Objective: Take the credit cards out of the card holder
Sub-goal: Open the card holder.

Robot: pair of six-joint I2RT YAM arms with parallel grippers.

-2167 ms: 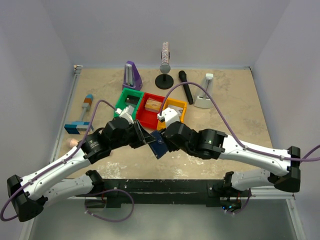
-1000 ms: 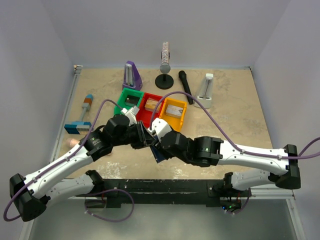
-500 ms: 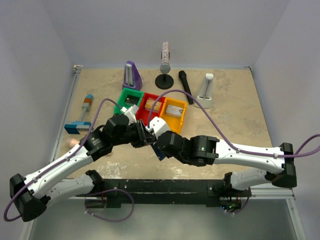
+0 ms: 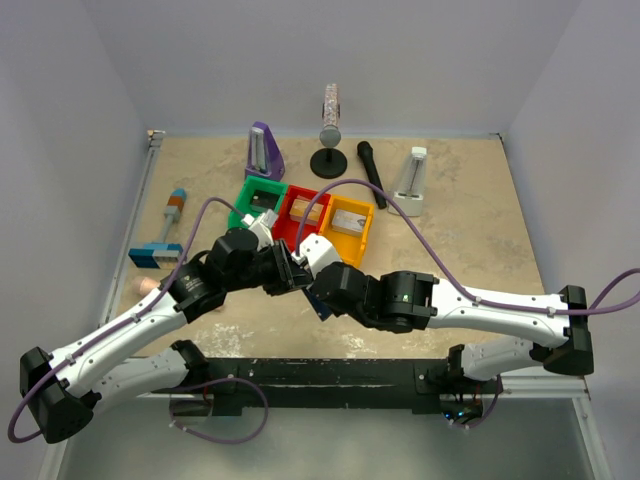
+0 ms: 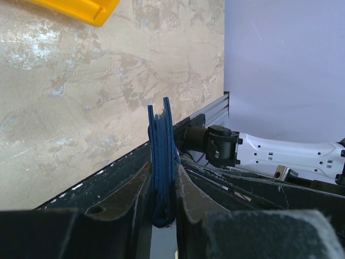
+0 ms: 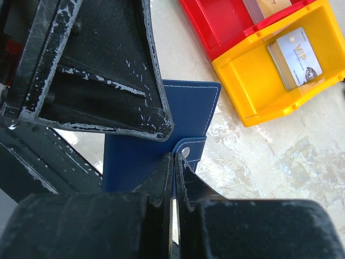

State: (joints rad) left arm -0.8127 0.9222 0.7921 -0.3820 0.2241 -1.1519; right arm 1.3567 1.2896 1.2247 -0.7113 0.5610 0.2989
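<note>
- Left pincer [image 5: 163, 186] is clenched on the navy card holder [image 5: 161, 140], which stands on edge above the worktop [image 5: 81, 97].
- Right pincer [image 6: 173, 162] is squeezed fully together at the snap tab [image 6: 186, 150]; whether it grips the tab is unclear.
- Yellow bin [image 6: 253, 102] holds a grey credit card [image 6: 295, 58].
- Red bin [image 6: 215, 24], touching the yellow one, holds a tan block [image 4: 307, 210].

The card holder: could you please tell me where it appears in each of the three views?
Top external: the card holder sits centre, just nearer than the yellow bin.
Left wrist: bottom centre, edge-on, clamped in the left gripper; yellow bin top left.
Right wrist: centre, flat blue face showing; yellow bin upper right.
Shared landmark: the yellow bin.
</note>
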